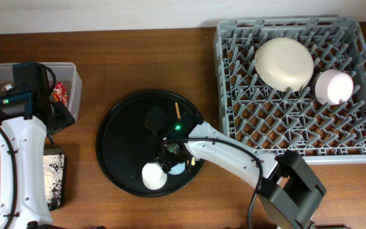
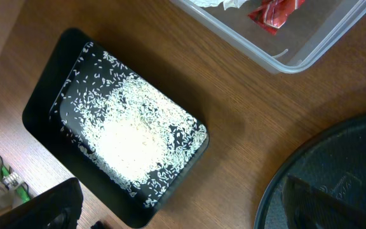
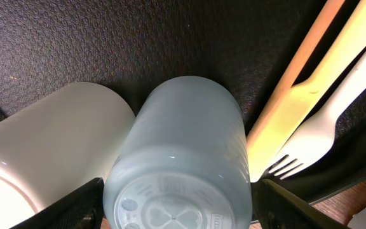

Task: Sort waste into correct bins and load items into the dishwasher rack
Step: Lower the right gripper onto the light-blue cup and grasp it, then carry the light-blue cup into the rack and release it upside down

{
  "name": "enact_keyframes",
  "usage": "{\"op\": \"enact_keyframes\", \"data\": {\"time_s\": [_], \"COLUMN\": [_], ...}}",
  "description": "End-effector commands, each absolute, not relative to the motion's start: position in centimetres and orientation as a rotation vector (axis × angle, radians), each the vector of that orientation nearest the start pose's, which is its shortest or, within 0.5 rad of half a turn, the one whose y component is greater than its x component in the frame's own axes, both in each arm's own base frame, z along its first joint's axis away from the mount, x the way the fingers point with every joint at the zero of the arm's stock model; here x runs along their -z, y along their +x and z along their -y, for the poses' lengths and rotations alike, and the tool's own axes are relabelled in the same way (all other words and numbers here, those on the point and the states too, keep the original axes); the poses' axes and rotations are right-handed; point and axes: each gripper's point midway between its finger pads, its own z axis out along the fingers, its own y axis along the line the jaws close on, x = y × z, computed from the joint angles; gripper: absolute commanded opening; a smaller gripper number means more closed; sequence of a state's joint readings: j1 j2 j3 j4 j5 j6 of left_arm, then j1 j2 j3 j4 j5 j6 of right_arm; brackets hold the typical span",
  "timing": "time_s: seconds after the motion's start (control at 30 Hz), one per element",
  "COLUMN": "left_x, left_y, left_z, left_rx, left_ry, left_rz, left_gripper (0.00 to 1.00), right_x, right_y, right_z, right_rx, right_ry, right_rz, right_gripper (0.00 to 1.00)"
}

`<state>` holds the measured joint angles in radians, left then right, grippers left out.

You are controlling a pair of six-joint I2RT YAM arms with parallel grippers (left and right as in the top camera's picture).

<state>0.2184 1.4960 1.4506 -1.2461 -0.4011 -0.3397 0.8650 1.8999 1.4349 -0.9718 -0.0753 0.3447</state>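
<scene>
Table (image 2: pixel 246 102): brown wood, visible grain, low satin sheen; round tray (image 3: pixel 107 44): black, matt, finely pebbled; rack (image 1: pixel 335 157): grey plastic, dull. Blue cup (image 3: pixel 189 140): frosted translucent plastic, smooth, moulded marks on its base; white cup (image 3: pixel 56 140), yellow knife (image 3: pixel 284 121) and cream fork (image 3: pixel 313 137): smooth plastic with a soft shine; cream bowl (image 1: pixel 283 62) and pink bowl (image 1: pixel 333 86): smooth, faint gloss, material unclear. Tub (image 2: pixel 297 44): clear glossy plastic, holding a crinkled shiny red wrapper (image 2: pixel 275 11); black tray (image 2: pixel 40 130): smooth, semi-matt plastic, strewn with dry white rice (image 2: pixel 132 140).
</scene>
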Motion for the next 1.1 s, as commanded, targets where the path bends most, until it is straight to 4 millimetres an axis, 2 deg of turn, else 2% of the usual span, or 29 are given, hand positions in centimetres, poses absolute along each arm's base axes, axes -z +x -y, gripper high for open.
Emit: {"op": "enact_keyframes", "data": {"time_s": [0.0,0.13,0.27,0.3,0.47,0.57,0.63,0.7,0.77,0.83,0.87,0.93,0.97,1.07], "left_x": [-20.7,-20.7,-20.7,-20.7,-20.7,-20.7,-20.7,-20.7,-20.7,-20.7,-20.7,-20.7,-20.7,-20.7], "left_y": [28.9,28.9,28.9,28.9,28.9,28.9,28.9,28.9,28.9,28.9,28.9,28.9,28.9,28.9], "left_z": [-13.5,-13.5,-13.5,-13.5,-13.5,-13.5,-13.5,-13.5,-13.5,-13.5,-13.5,-13.5,-13.5,-13.5], "left_rx": [-0.553,-0.553,-0.553,-0.553,-0.553,-0.553,-0.553,-0.553,-0.553,-0.553,-0.553,-0.553,-0.553,-0.553], "left_ry": [-0.853,-0.853,-0.853,-0.853,-0.853,-0.853,-0.853,-0.853,-0.853,-0.853,-0.853,-0.853,-0.853,-0.853], "left_rz": [-2.642,-2.642,-2.642,-2.641,-2.642,-2.642,-2.642,-2.642,-2.642,-2.642,-2.642,-2.642,-2.642,-2.642], "left_gripper": [0.99,0.99,0.99,0.99,0.99,0.99,0.99,0.99,0.99,0.99,0.99,0.99,0.99,0.99], "right_x": [-5.4,-5.4,-5.4,-5.6,-9.8,-12.6,-14.8,-18.4,-21.5,-24.1,-24.4,-24.9,-24.7,-24.1], "right_y": [23.6,23.8,23.9,24.1,25.3,25.2,25.0,25.5,26.2,27.5,27.6,27.6,27.8,28.2], "right_z": [-29.8,-30.0,-30.1,-30.4,-32.1,-31.9,-31.0,-28.0,-23.3,-16.1,-13.9,-6.4,-2.2,5.3], "right_rx": [-0.184,-0.199,-0.201,-0.212,-0.301,-0.337,-0.353,-0.361,-0.35,-0.285,-0.258,-0.16,-0.092,-0.023], "right_ry": [-0.794,-0.79,-0.789,-0.788,-0.774,-0.764,-0.744,-0.651,-0.497,-0.247,-0.188,0.083,0.272,0.629], "right_rz": [-2.978,-2.963,-2.961,-2.95,-2.873,-2.831,-2.81,-2.803,-2.799,-2.788,-2.794,-2.819,-2.823,-2.77], "right_gripper": [0.79,0.72,0.55,0.55,0.55,0.55,0.55,0.55,0.55,0.55,0.55,0.56,0.56,0.56]}}
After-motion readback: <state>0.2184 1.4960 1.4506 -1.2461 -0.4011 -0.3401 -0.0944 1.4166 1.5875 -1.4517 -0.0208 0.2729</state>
